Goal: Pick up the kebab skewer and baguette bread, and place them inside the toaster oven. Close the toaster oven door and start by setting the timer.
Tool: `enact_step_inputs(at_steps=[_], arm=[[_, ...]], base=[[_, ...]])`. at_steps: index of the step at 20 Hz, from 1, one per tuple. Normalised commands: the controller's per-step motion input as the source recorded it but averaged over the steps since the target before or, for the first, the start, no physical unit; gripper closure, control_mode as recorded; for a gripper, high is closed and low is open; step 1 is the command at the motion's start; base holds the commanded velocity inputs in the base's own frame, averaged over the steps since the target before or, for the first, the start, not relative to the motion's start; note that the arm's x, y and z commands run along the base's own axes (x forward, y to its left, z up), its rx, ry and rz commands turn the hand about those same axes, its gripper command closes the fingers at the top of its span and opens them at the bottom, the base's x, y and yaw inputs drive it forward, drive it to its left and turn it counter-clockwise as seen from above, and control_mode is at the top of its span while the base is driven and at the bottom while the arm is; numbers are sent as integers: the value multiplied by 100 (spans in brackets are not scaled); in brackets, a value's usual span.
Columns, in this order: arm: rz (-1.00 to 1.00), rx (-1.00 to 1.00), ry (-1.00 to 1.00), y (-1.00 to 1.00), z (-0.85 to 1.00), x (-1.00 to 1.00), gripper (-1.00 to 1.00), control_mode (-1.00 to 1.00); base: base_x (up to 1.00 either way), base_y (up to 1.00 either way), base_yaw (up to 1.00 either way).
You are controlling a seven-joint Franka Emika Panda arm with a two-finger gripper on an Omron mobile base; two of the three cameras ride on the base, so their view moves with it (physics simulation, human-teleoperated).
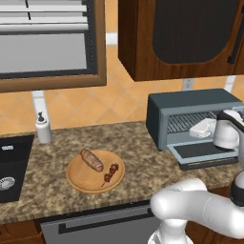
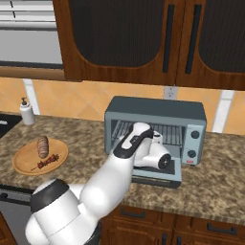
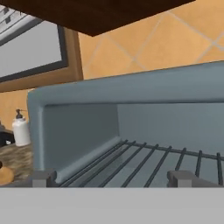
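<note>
At the toaster oven (image 2: 155,136) mouth, the gripper (image 3: 111,178) is hovering wide open and empty over the rack. Food is waiting on the wooden plate (image 1: 76,178) at nine o'clock: baguette bread (image 1: 91,160) lying diagonally, kebab skewer (image 1: 110,173) just beside.

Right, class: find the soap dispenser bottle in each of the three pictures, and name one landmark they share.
Left base view: the soap dispenser bottle stands at the left on the counter, by the sink.
Right base view: far left, against the backsplash.
Hand view: left edge, mid-height.
Shared landmark: the toaster oven, to the bottle's right in every view.
</note>
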Motion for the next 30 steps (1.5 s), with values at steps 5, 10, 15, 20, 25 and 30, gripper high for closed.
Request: enact_step_inputs(at_steps=[5, 10, 15, 20, 25, 30], arm=[[-1, -2, 0, -14, -19, 27, -100, -100], [-3, -3, 2, -14, -25, 21, -100, -100], [-3, 0, 0, -5, -4, 37, -100, -100], [-4, 0, 0, 0, -31, 16, -100, -100], [-4, 0, 1, -1, -36, 4, -100, -100], [-6, -3, 16, -16, -66, -60, -100, -100]], base=[[0, 0, 0], [0, 0, 0], [0, 0, 0], [0, 0, 0], [0, 0, 0], [0, 0, 0]])
